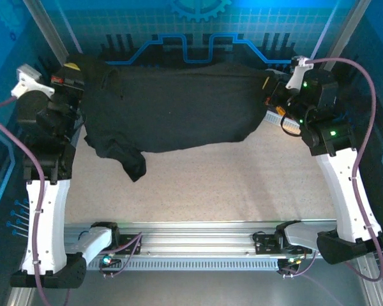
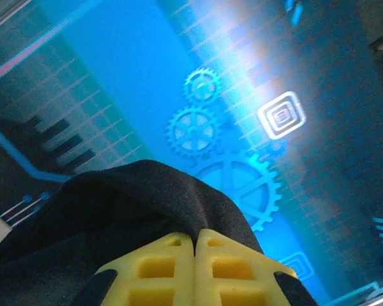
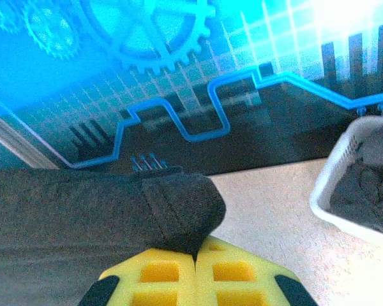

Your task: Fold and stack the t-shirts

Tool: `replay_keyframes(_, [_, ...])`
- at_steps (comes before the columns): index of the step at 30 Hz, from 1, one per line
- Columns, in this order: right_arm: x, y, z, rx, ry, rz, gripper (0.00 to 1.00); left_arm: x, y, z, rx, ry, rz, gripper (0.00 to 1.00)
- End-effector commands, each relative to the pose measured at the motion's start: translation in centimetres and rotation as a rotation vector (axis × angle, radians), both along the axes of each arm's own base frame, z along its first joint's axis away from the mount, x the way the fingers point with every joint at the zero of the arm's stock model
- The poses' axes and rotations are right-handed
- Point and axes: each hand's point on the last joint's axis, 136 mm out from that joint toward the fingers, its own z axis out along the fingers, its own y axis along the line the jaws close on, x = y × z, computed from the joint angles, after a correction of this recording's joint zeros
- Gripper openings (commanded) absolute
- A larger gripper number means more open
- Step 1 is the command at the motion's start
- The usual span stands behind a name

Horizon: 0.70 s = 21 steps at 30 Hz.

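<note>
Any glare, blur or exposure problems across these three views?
Top external: strong blue cast, and the black t-shirt is crushed to a near featureless patch. Left wrist: a broad glare streak crosses the backdrop, which is in soft focus. Right wrist: the top-right corner is blown out, and the white basket rim is slightly overexposed.

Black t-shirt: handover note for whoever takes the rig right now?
Left claw: shut on the black t-shirt.
Right claw: shut on its other end.
The shirt is stretched between them across the far side of the table, one sleeve drooping near the left arm.
Done: shirt gripped and spread; no fold or stack visible.
Left: fold it, then the rest. Dark grey cloth lies in the white basket.
</note>
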Motion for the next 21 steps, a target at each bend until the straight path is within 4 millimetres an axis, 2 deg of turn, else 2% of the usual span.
replay_keyframes(1, [2.1,-3.6,1.8,0.015,-0.036,-0.181,0.0,-1.1,1.6,5.5,0.051,-0.143,0.101,0.0])
replay_keyframes(4, [4.6,-3.7,1.5,0.022,-0.012,-0.197,0.0,1.4,1.7,5.4,0.053,-0.119,0.098,0.0])
replay_keyframes(5, [6.1,-3.5,0.9,0.015,0.015,-0.196,0.0,2.8,1.6,4.9,0.054,-0.099,0.088,0.0])
replay_keyframes(8, [10.4,-2.8,-1.9,-0.011,0.1,-0.178,0.0,8.5,1.5,1.1,0.052,0.027,0.057,0.0])
replay_keyframes(9, [11.6,-2.6,-2.8,-0.019,0.124,-0.171,0.0,9.7,1.5,0.1,0.057,0.055,0.053,0.0])
replay_keyframes(10, [13.9,-2.2,-4.8,-0.041,0.167,-0.163,0.0,12.5,1.7,-2.7,0.051,0.132,0.049,0.0])
replay_keyframes(12, [17.0,-1.7,-8.1,-0.07,0.238,-0.143,0.0,16.4,2.3,-7.1,0.013,0.228,0.023,0.0])
replay_keyframes(14, [19.8,-1.3,-12.4,-0.068,0.353,-0.118,0.01,20.5,2.5,-11.8,-0.018,0.32,-0.029,0.0])
replay_keyframes(15, [21.0,-1.0,-14.6,-0.057,0.412,-0.101,0.14,22.6,2.3,-13.9,-0.031,0.37,-0.084,0.06])
replay_keyframes(16, [21.6,-1.0,-16.3,-0.045,0.469,-0.094,0.27,24.1,1.9,-15.7,-0.036,0.428,-0.134,0.18])
replay_keyframes(17, [21.9,-1.1,-17.9,-0.042,0.523,-0.096,0.37,25.5,1.5,-17.7,-0.029,0.501,-0.18,0.35])
replay_keyframes(18, [22.1,-1.0,-19.0,-0.048,0.558,-0.092,0.43,26.1,1.1,-19.7,-0.021,0.568,-0.21,0.47])
replay_keyframes(19, [22.0,-0.8,-20.2,-0.059,0.596,-0.086,0.48,26.4,0.7,-20.3,-0.016,0.591,-0.235,0.53])
replay_keyframes(21, [21.1,0.1,-21.4,-0.089,0.642,-0.061,0.51,25.6,0.0,-20.7,-0.013,0.597,-0.26,0.58])
